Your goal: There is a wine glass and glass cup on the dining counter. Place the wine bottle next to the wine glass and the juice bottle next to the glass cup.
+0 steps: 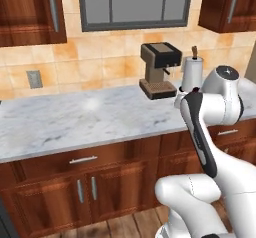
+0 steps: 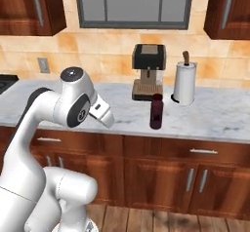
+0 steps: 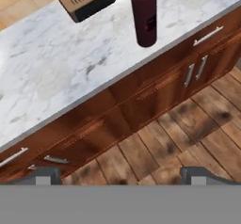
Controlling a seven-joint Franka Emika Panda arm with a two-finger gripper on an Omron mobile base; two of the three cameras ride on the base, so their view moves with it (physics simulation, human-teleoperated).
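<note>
You are at the start of fetching the juice bottle, a stubby dark maroon bottle standing upright near the front edge of a marble wall counter, in front of a coffee machine and near a paper towel roll. Your gripper is spread wide and empty, well short of the bottle, out over the wooden floor. Next, I judge, you must reach forward and down to straddle the bottle.
</note>
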